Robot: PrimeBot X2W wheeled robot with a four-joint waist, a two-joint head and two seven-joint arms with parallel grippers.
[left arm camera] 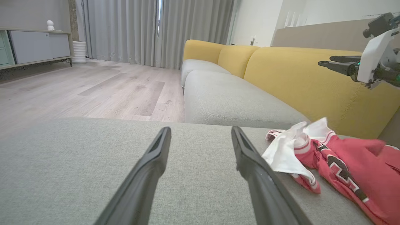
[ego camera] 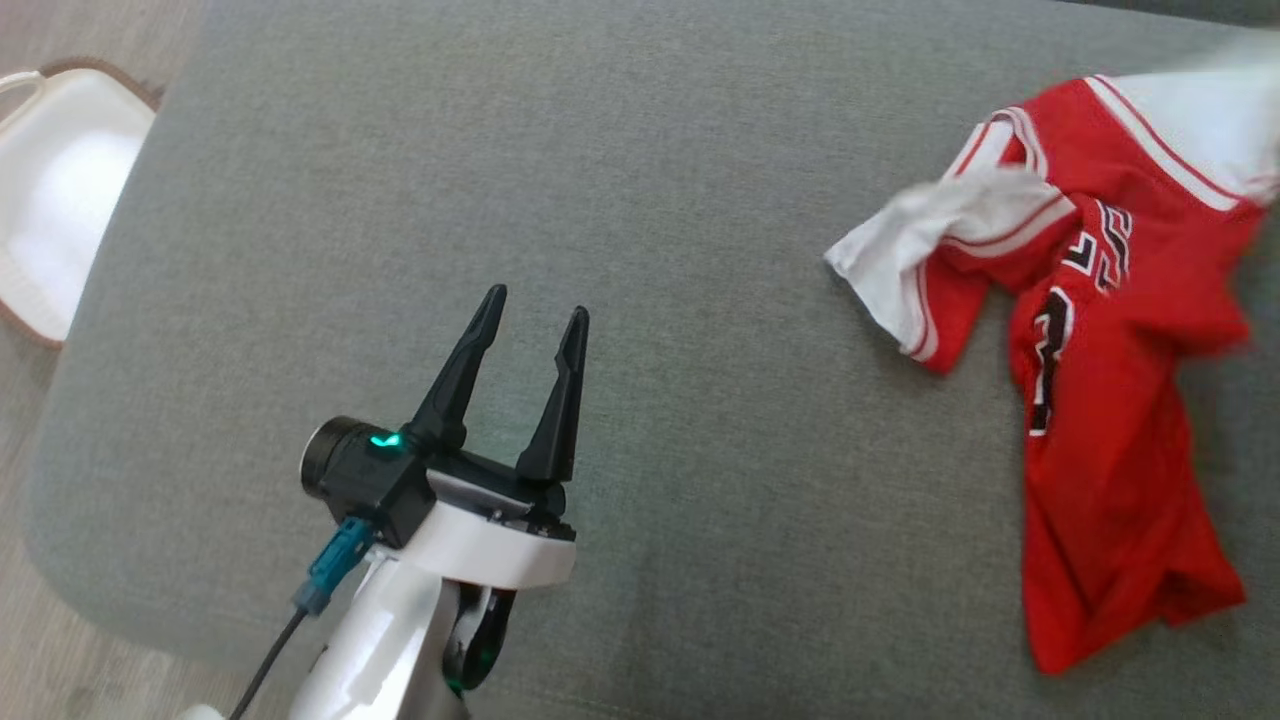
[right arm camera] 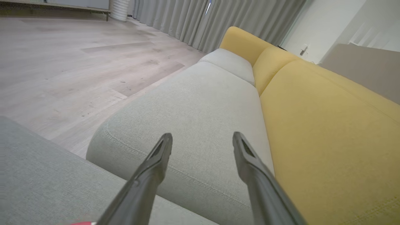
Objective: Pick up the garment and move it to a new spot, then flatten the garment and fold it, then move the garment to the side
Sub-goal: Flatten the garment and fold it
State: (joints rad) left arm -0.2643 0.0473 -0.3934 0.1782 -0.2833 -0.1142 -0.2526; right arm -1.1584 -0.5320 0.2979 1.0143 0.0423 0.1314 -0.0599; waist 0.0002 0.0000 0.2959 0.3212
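Grey upholstery [ego camera: 640, 150] is spreading wide under the robot, with a yellow sofa back [right arm camera: 328, 125] rising beyond it. The garment [ego camera: 1110, 400], a red jersey with white trim, is lying crumpled on the right part of the cushion, one white-edged sleeve flopping over itself. The left gripper [ego camera: 537, 301] is hovering well apart from it, fingers spread and holding nothing. The right gripper [right arm camera: 202, 135] is hanging above the cushion, likewise parted and empty. Trouble is likely waiting in the bunched layers: a pinch taking two thicknesses at once risks lifting a twisted bundle that resists flattening. A white basket [ego camera: 35, 285] is sitting on the floor at the left, and the part in view is looking bare inside.
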